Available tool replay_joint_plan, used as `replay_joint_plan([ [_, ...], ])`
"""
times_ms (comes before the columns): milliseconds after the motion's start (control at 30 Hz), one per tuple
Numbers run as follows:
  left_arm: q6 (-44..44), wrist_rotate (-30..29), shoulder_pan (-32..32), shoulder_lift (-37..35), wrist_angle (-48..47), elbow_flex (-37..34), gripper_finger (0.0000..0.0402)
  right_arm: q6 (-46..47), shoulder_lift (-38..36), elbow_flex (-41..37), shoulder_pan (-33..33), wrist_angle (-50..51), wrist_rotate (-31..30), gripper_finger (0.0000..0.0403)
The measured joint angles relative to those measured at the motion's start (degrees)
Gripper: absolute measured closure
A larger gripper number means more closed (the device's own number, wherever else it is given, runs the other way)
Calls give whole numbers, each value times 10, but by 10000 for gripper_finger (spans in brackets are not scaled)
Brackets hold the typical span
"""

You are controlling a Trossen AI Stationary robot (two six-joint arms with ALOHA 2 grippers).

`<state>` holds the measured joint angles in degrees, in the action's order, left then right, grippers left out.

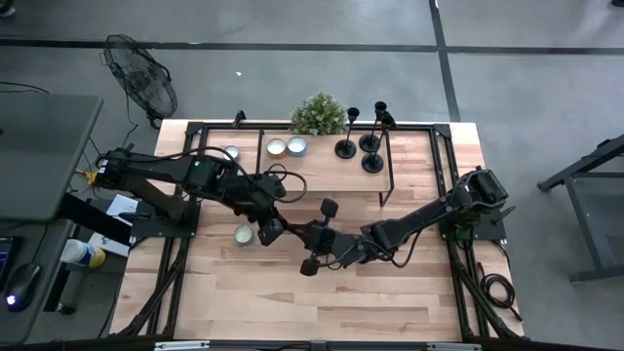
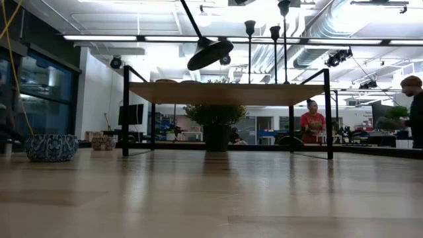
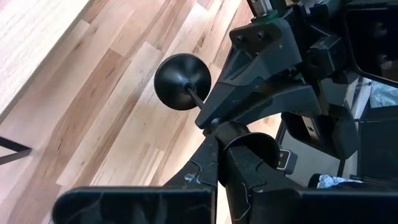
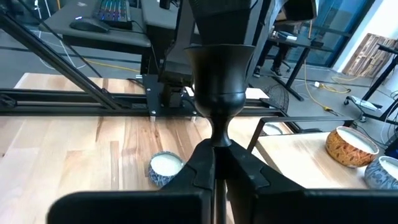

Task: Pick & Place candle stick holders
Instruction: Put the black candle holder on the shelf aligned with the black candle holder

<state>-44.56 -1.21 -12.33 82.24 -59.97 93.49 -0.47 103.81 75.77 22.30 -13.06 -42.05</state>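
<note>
Both claws meet mid-surface on one matte-black candle stick holder point(image 1: 320, 234), held tilted in the air, cup up. The left claw point(image 3: 214, 134) is shut at its cup end, away from the round flared base; the right claw point(image 4: 214, 152) pinches the stem under the small cup. Three more holders point(image 1: 363, 144) stand on a wood-topped shelf, beside a plant point(image 1: 318, 114). A patterned bowl point(image 1: 243, 234) sits on the pale plank surface point(image 1: 292, 302).

A black-framed wooden shelf point(image 2: 227, 93) stands across the pale wooden table point(image 2: 211, 198), a dark potted plant point(image 2: 215, 125) behind it. Three thin black candle stick holders point(image 2: 250, 39) rise from its top — a fourth, tilted holder's round base point(image 2: 209, 53) hangs above. A blue patterned bowl point(image 2: 51, 147) sits left.
</note>
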Motion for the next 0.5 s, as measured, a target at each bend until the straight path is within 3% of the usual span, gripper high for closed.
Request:
replay_joint_plan([
  [233,19,7,0,0,6,0,393,0,0,0,9,-2,-28,397],
  [500,60,-6,0,0,11,0,317,65,0,-1,15,0,-73,400],
])
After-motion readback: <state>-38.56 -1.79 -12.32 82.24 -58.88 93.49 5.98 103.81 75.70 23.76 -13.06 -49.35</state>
